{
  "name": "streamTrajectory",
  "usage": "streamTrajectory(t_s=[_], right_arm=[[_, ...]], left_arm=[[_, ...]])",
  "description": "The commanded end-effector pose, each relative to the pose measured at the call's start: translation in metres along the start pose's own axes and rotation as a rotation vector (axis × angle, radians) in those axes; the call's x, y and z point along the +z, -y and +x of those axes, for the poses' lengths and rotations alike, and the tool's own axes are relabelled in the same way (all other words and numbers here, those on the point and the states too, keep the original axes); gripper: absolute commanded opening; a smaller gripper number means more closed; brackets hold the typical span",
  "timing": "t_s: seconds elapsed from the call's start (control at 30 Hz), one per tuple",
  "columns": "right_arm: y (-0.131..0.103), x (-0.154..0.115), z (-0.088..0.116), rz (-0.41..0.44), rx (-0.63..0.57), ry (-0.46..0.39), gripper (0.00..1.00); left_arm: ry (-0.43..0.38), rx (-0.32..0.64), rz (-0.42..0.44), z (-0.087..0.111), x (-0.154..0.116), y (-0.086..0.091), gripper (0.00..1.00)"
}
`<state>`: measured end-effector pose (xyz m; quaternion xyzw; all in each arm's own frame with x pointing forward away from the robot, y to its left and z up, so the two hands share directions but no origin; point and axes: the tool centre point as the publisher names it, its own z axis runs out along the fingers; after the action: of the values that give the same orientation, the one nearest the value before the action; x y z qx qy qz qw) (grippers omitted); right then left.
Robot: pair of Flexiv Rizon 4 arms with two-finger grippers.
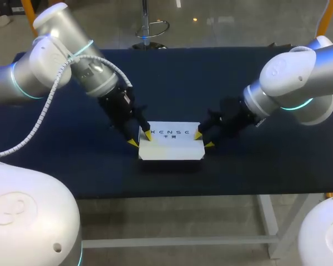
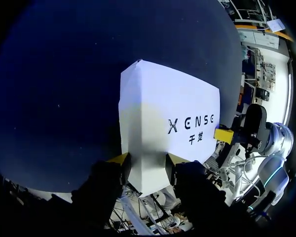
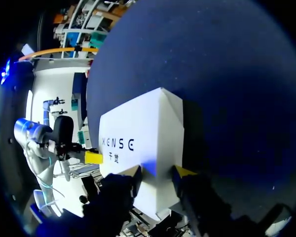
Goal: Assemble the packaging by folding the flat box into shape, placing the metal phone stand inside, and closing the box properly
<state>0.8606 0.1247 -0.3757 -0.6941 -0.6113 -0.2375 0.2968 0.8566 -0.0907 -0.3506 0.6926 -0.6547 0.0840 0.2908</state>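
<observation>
A closed white box with dark print on its lid is held just above the dark blue table, near the front edge. My left gripper is at the box's left end. In the left wrist view that end of the box fills the gap of my left gripper, and both yellow tips touch it. My right gripper holds the opposite end the same way. In the right wrist view the box sits between the tips of my right gripper. No metal phone stand shows.
The dark blue table stretches wide to both sides and behind the box. Its front edge runs a short way in front of the box.
</observation>
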Motion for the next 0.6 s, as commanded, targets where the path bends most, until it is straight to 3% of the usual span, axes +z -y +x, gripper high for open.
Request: streamTrajectory(t_s=[0.03,0.6], right_arm=[[-0.0030,0.0052,0.0075,0.017,0.000,-0.003,0.45],[-0.0038,-0.0002,0.0075,0.025,0.006,0.010,0.45]], left_arm=[[0.009,-0.003,-0.010,0.0097,0.0028,0.0033,0.48],[0.018,-0.027,-0.033,0.0081,-0.0024,0.0054,0.47]])
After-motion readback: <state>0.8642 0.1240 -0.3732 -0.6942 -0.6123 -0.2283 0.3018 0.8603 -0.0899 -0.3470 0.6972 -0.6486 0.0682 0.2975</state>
